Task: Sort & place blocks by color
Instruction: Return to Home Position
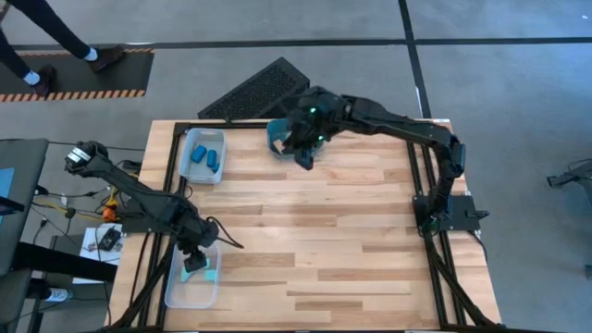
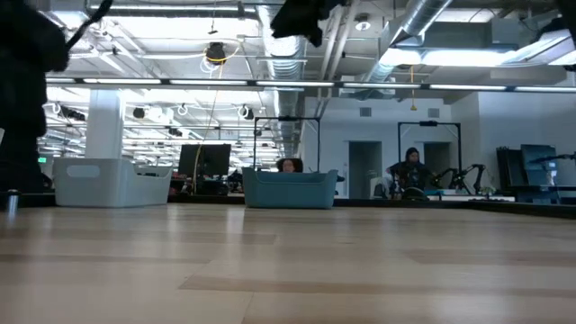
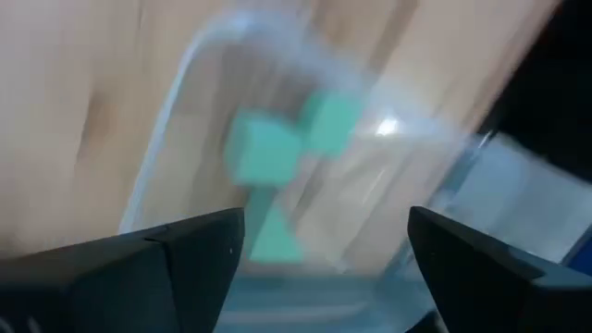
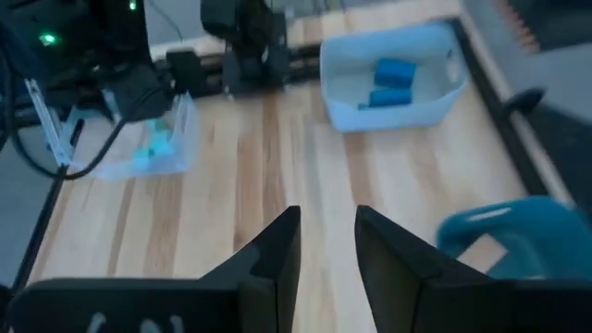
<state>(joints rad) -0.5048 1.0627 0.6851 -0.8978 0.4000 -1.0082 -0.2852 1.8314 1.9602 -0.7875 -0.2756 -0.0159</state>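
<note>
Left tool (image 1: 195, 260) is shown open and empty above a clear tray (image 1: 183, 296) that sits at the near left corner of the counter (image 1: 324, 231). Its two dark fingers (image 3: 185, 259) are spread wide. Through the gap the pale cyan blocks (image 3: 265, 153) are seen lying close together on the tray floor, directly underneath. Their number cannot be told for sure. None of them is touched by the tool.

A second clear tray (image 1: 189, 171) is set at the far left corner, well apart from the first, and the darker blue blocks (image 1: 210, 155) are held in it. Both trays are laid with their long sides along the counter's left edge.

Right tool (image 4: 328, 220) is raised at the middle of the far edge, just above and beside a teal tub (image 1: 276, 139). Its fingers are parted only narrowly and nothing is gripped. A pale wooden piece can be made out inside the tub. No wooden block and no loose block are seen on the counter between the arms.

The sorting is judged to be still under way. The cyan blocks lie straight below the left tool, inside the tray walls, and the left arm is by far the nearer to them. A lift straight up is therefore called for before any sideways swing. Otherwise the tray rim could be caught and the tray dragged.
</note>
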